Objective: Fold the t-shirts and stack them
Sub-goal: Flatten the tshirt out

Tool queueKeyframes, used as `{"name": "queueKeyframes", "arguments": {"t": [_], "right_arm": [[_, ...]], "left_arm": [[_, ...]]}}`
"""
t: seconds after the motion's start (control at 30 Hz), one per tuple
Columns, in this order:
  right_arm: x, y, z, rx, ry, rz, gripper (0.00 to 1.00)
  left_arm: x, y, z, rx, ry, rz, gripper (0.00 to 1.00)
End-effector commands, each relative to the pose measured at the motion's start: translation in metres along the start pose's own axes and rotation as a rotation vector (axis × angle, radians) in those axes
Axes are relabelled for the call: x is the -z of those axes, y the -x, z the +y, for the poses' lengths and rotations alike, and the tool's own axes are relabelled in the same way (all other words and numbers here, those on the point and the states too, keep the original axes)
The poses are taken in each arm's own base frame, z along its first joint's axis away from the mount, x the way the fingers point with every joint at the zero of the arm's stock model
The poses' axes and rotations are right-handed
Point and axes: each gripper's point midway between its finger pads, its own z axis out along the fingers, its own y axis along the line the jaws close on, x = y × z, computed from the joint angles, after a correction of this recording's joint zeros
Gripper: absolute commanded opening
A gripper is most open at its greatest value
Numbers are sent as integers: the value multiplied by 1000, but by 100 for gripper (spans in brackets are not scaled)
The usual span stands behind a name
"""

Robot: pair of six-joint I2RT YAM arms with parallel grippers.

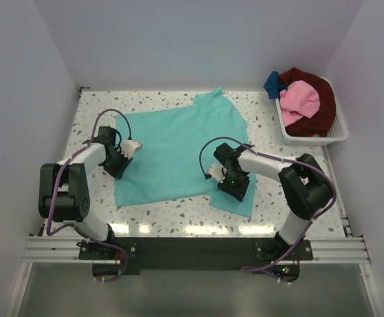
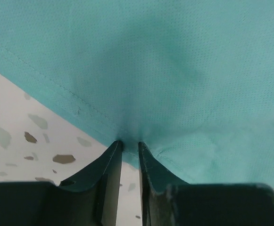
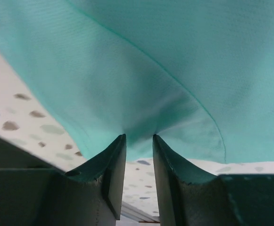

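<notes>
The teal-green t-shirt [image 1: 178, 142] lies spread on the speckled table, with one corner folded toward the near right. My left gripper [image 1: 133, 146] is at the shirt's left edge. In the left wrist view it [image 2: 129, 142] is part open at the hem of the teal shirt [image 2: 174, 70], and the fabric puckers at the tips. My right gripper [image 1: 212, 174] is at the shirt's near right part. In the right wrist view it [image 3: 139, 136] is part open over the teal shirt [image 3: 174, 56]. A pink shirt [image 1: 301, 99], a dark red shirt [image 1: 322, 109] and a blue shirt [image 1: 273, 84] lie in the basket.
The white slatted basket [image 1: 310, 139] stands at the back right, against the right wall. White walls close in the table on the left, the back and the right. Bare speckled table [image 1: 178, 214] shows along the near edge.
</notes>
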Motion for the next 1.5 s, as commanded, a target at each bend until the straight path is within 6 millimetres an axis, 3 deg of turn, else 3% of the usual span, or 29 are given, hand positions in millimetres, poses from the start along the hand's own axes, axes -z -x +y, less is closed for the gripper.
{"name": "queueKeyframes", "arguments": {"t": [0.0, 0.03, 0.07, 0.13, 0.23, 0.3, 0.4, 0.5, 0.57, 0.77, 0.87, 0.97, 1.07, 1.2, 1.33, 1.43, 1.47], "right_arm": [[33, -2, 36, 42, 133, -15, 33], [41, 5, 54, 56, 244, -39, 33], [59, 20, 55, 70, 272, -85, 34], [80, 25, 59, 82, 310, -108, 36], [101, 49, 25, 48, 180, -208, 37], [97, 52, -9, -7, 83, -212, 36], [78, 47, -46, -77, 29, -171, 34], [58, 42, -75, -117, -32, -127, 32], [49, 41, -83, -112, -61, -106, 31], [19, 24, -71, -92, -12, -23, 30], [6, 7, -54, -69, 29, 40, 30], [-4, -18, -23, 0, 75, 145, 29], [-2, -28, 13, 91, 145, 195, 29], [16, -32, 54, 126, 328, 230, 29], [41, -7, 42, 119, 316, 117, 33], [75, 24, 10, 27, 329, -36, 42], [96, 39, -20, -35, 288, -135, 47]], "left_arm": [[15, -31, -4, -46, 12, 93, 25], [22, -30, -3, -58, 18, 83, 27], [26, -27, -1, -59, 26, 71, 30], [38, -9, 3, -63, 24, 17, 33], [53, 24, 8, -45, 7, -81, 38], [59, 43, 10, -40, -1, -134, 40], [54, 54, 7, -29, -33, -148, 43], [44, 57, 7, -8, -47, -148, 44], [34, 56, 8, 5, -52, -136, 44], [15, 46, 10, 19, -50, -89, 45], [8, 38, 9, 18, -52, -57, 45], [5, 30, 9, 9, -50, -30, 45], [5, 22, 5, -4, -62, -5, 45], [8, 7, -6, -27, -90, 34, 45], [19, 8, -15, -48, -135, 16, 45], [42, 39, -16, -62, -166, -90, 47], [56, 62, -8, -68, -150, -167, 48]]}}
